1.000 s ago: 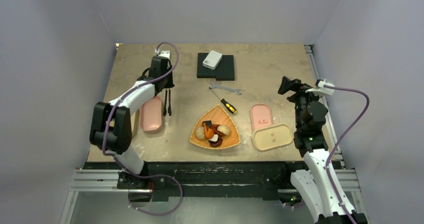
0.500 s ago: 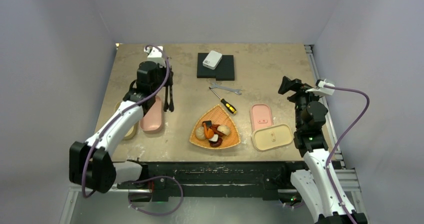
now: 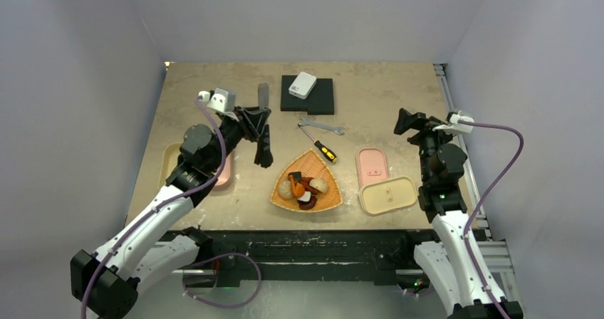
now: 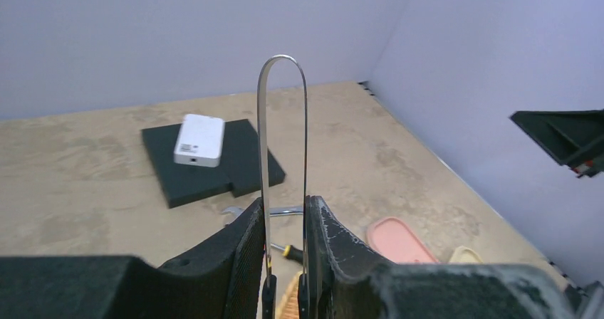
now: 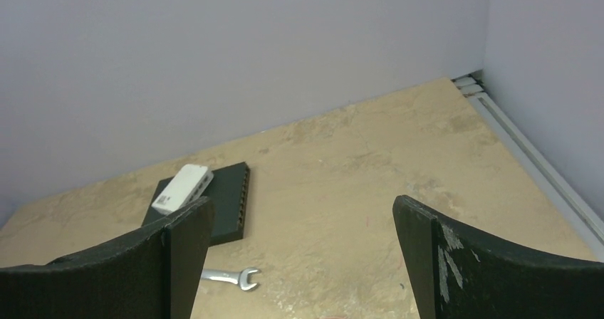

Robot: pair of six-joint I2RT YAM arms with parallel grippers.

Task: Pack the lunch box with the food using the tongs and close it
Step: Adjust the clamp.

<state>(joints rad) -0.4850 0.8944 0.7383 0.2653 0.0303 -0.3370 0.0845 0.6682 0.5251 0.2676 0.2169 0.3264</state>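
Note:
My left gripper (image 3: 257, 124) (image 4: 285, 216) is shut on the tongs (image 3: 264, 152) (image 4: 261, 134). Both thin arms run between my fingers; the looped end sticks up past them and the dark tips hang above the table, left of the basket. The food (image 3: 305, 187), buns, orange and red bits and a black-and-white piece, lies in an orange wicker basket (image 3: 329, 204). A pink lunch box (image 3: 224, 171) and a beige one (image 3: 169, 164) lie at the left, partly under my left arm. My right gripper (image 3: 420, 124) (image 5: 303, 212) hangs open and empty at the right.
A pink lid (image 3: 371, 164) (image 4: 399, 239) and a beige lid (image 3: 388, 195) lie right of the basket. A silver wrench (image 3: 322, 127) (image 5: 228, 278) and a yellow-and-black screwdriver (image 3: 326, 152) lie behind it. At the back sits a black block (image 3: 317, 98) carrying a white device (image 3: 303, 85).
My left arm has swung right and lifted the tongs from beside the pink lunch box toward the basket, tilting them. The right arm has barely moved.

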